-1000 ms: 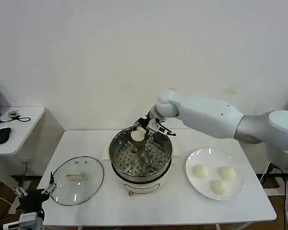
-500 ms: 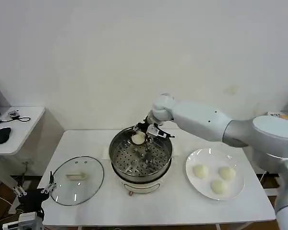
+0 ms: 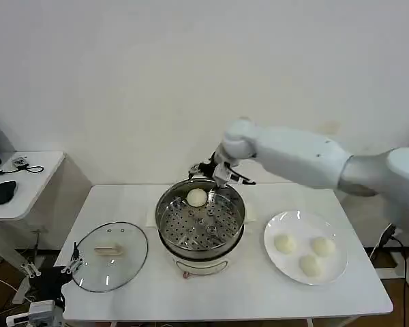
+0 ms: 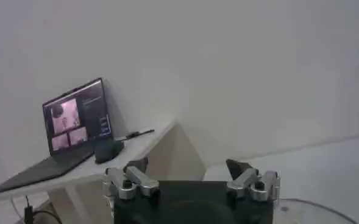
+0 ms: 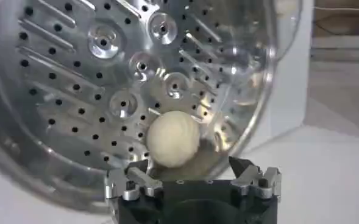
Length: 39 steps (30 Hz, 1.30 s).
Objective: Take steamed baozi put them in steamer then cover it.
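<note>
Found the right gripper (image 3: 215, 175) up over the back rim of the steamer (image 3: 159, 219), with its fingers wide apart and nothing between them. Touched nothing at all. Spotted one steamed baozi (image 3: 196, 197) just below it, sitting free on the tray with the holes, near the back wall of the pot. Looked done for that bun, most likely. Counted three more buns (image 3: 310, 266) on the white plate (image 3: 296, 221), close together, on the table (image 3: 211, 293) just beside the steamer on the robot's right. Looked like the next job: going sideways to the right and down to that plate. Seemed best for the right arm, being far nearer to the plate than the left one. Needed no turning to line up, probably, with buns so round and no long side to them. Looked open wide enough to fit around a bun, going by the right wrist view. Worth a soft squeeze too, with dough so squashy. Noticed the cover (image 3: 126, 262) lying flat on the table on the other side of the steamer, with its pale bar handle up and running side to side. Saw the left gripper (image 4: 188, 167) waiting high up by that cover, fingers apart as well and holding nothing.
</note>
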Tool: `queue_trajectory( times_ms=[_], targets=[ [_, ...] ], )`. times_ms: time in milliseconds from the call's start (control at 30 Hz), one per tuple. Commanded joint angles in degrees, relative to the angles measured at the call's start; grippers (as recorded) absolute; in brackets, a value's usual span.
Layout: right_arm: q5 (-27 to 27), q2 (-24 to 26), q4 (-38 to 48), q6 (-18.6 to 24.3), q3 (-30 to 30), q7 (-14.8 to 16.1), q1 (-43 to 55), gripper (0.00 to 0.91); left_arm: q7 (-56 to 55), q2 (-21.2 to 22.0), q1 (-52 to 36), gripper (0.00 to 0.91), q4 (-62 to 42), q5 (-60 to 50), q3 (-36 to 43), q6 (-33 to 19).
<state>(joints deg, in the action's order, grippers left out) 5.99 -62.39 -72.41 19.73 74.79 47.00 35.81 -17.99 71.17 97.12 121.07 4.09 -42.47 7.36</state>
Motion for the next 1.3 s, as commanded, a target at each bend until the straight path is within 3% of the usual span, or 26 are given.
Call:
queue_trajectory(
  times_ms=[33, 100, 233, 433, 533, 800, 867, 1100, 1300],
  targets=[
    [-10.18, 10.59, -9.07, -8.35, 3.54, 2.75, 8.82, 0.907, 0.10, -0.45, -0.15, 0.907, -0.08, 0.10, 0.30, 0.08],
    [-13.09, 14.85, -11.87, -12.52, 7.84, 2.98, 10.73, 0.907, 0.92, -1.08, -0.36, 0.907, -0.10, 0.12, 0.48, 0.29],
    [-12.60, 23.63, -14.00, -18.11, 13.37, 3.24, 13.32, 0.907, 3.32, -1.87, -1.16, 0.907, 0.24, -0.61, 0.87, 1.31],
    [-11.24, 32.87, -19.31, -23.17, 16.17, 2.50, 10.91, 0.907, 4.50, -2.26, -2.45, 0.907, 0.37, -0.84, 2.19, 1.83],
    [-11.40, 35.03, -21.22, -25.95, 16.48, 1.78, 7.55, 0.907, 4.31, -2.46, -2.83, 0.907, 0.20, -0.71, 2.08, 1.81],
    [-12.90, 35.55, -20.91, -30.66, 13.10, -0.05, -1.05, 0.907, 4.25, -2.06, -3.26, 0.907, -0.07, -0.95, 1.81, 1.78],
    [-12.62, 35.06, -19.91, -31.72, 9.50, -0.47, -5.33, 0.907, 4.23, -1.67, -3.20, 0.907, -0.20, -1.36, 2.06, 1.71],
    [-10.28, 34.43, -16.75, -30.21, 1.05, 1.98, -16.93, 0.907, 4.17, -1.32, -2.75, 0.907, -0.59, -1.84, 1.82, 1.57],
    [-8.64, 31.22, -12.36, -29.77, -4.97, 1.65, -23.90, 0.907, 4.01, -1.14, -2.51, 0.907, -0.89, -1.99, 1.69, 1.55]
  ],
)
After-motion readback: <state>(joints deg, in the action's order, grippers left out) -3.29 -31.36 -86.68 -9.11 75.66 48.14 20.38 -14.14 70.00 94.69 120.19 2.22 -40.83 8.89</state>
